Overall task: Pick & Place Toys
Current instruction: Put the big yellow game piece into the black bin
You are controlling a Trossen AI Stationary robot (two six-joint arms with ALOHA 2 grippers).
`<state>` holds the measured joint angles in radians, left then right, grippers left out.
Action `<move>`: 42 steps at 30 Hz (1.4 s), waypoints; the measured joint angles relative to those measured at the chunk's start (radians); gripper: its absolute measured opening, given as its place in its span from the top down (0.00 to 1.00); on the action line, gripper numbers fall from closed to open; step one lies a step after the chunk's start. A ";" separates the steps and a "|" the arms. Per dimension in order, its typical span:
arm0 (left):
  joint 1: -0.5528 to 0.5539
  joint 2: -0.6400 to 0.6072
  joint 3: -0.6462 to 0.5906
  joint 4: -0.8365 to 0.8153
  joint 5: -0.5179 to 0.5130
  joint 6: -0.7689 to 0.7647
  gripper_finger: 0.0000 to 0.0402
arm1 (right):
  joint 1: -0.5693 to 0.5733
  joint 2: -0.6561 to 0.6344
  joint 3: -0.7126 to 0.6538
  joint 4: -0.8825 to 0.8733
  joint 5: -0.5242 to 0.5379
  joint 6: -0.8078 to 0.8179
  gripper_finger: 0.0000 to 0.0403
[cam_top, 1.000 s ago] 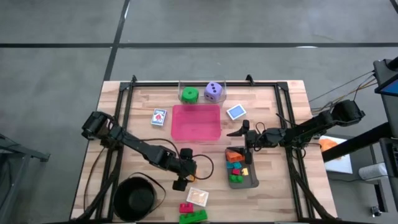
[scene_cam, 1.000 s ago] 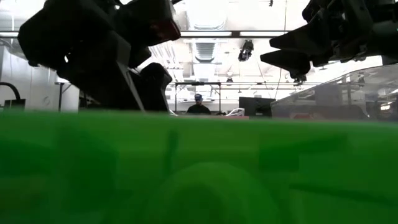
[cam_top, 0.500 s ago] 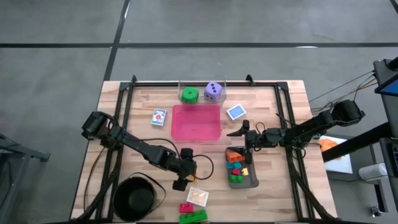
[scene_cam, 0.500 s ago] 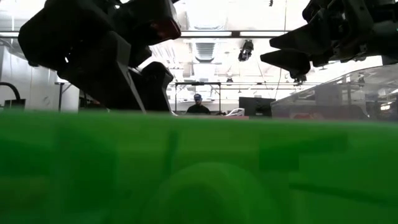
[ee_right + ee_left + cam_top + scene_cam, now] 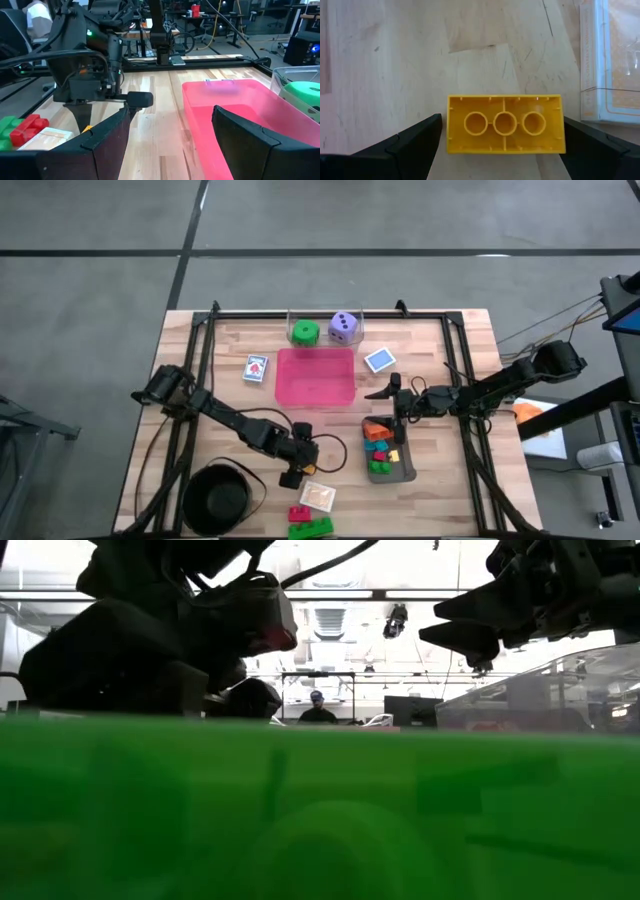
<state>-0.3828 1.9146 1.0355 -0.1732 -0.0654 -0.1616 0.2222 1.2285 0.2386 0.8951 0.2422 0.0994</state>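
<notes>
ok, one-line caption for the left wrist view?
Left gripper open astride an upturned yellow brick on the wooden table.

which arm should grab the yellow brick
Left: its open gripper already straddles the yellow brick, which lies underside up on the table. The right gripper hangs open by the grey tray.

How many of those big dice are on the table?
2. The green die and the purple die sit side by side in the clear tray at the table's far edge, just beyond the pink tray. None appear hidden elsewhere.
</notes>
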 joint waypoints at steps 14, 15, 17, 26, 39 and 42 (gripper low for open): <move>0.000 -0.015 0.000 0.007 -0.006 0.015 0.09 | 0.000 0.000 0.000 0.000 -0.001 0.002 0.30; 0.000 -0.015 0.000 0.006 -0.012 0.015 0.09 | 0.000 0.000 0.000 0.000 -0.001 0.002 0.30; 0.000 -0.015 0.000 0.008 -0.022 0.016 0.10 | 0.000 0.000 0.000 -0.001 -0.001 0.002 0.30; 0.000 -0.019 0.000 0.004 -0.031 0.016 0.28 | 0.000 0.000 0.000 -0.006 -0.001 0.002 0.30; -0.002 -0.037 0.000 0.025 -0.101 0.062 0.26 | 0.000 0.000 0.000 -0.007 -0.002 0.002 0.30; -0.002 -0.038 0.000 0.066 -0.106 0.083 0.28 | 0.000 0.000 0.000 -0.008 -0.002 0.002 0.30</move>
<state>-0.3847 1.8764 1.0355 -0.1068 -0.1713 -0.0785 0.2218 1.2285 0.2386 0.8871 0.2405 0.1016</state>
